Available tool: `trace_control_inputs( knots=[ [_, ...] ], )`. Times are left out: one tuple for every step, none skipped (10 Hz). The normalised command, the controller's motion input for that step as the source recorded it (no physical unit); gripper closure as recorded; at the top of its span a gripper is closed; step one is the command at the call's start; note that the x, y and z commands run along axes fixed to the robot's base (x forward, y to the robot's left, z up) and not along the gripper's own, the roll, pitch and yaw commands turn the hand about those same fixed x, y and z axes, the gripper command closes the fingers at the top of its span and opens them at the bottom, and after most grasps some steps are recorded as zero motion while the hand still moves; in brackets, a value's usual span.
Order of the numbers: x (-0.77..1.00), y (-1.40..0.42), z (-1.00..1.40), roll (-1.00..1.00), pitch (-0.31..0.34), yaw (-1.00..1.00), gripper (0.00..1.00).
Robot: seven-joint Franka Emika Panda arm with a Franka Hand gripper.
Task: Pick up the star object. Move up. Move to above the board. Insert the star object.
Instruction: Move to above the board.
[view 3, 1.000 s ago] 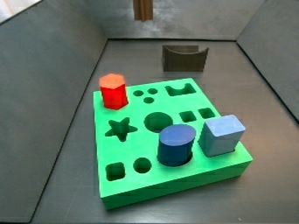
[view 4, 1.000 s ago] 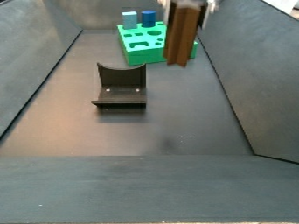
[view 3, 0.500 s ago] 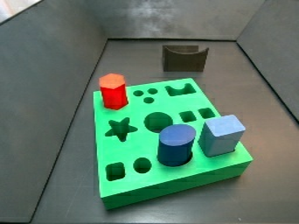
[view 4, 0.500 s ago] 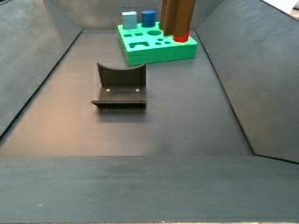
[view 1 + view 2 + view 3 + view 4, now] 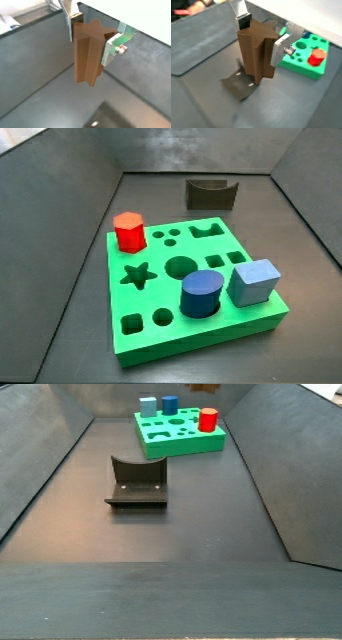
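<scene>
My gripper (image 5: 93,36) is shut on the star object (image 5: 87,55), a tall brown fluted prism that hangs upright between the silver fingers, well above the floor. Both wrist views show this grip (image 5: 260,36). The star object (image 5: 254,57) hides part of the fixture (image 5: 240,86) below it. The green board (image 5: 301,66) lies off to one side, not under the piece. In both side views the board (image 5: 160,333) (image 5: 181,444) shows whole, with its star hole (image 5: 135,276) empty. The gripper and the star object are out of view in the first side view; in the second, only the bottom of the star object shows at the top edge.
On the board stand a red hexagonal peg (image 5: 128,231), a blue cylinder (image 5: 201,293) and a light blue cube (image 5: 253,282). The dark fixture (image 5: 210,194) (image 5: 136,482) stands on the floor beyond the board. Grey sloped walls ring the floor.
The star object in the gripper has risen out of the top of the first side view and nearly out of the second; a second ago more of it still showed there. Nothing on the board has moved.
</scene>
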Motion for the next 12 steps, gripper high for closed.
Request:
trace_control_inputs(
  knots=[
    [0.03,-1.00,0.11,0.03,0.405,-0.03,1.00],
    [0.03,-1.00,0.11,-0.01,0.335,-0.02,1.00],
    [0.04,-1.00,0.11,-0.01,0.196,0.00,1.00],
    [0.04,-1.00,0.11,-0.01,0.163,0.01,1.00],
    [0.05,-1.00,0.12,-0.02,0.122,0.01,1.00],
    [0.05,-1.00,0.12,-0.02,0.110,0.01,1.00],
    [0.06,-1.00,0.12,0.00,0.113,0.00,1.00],
    [0.07,-1.00,0.13,-0.01,0.123,0.01,1.00],
    [0.09,-1.00,0.13,0.00,0.139,0.01,1.00],
    [0.11,-1.00,0.14,0.01,0.140,0.01,1.00],
    [0.13,-1.00,0.14,0.01,0.137,0.01,1.00],
    [0.13,-0.76,0.12,0.00,0.139,0.01,1.00]
  ],
)
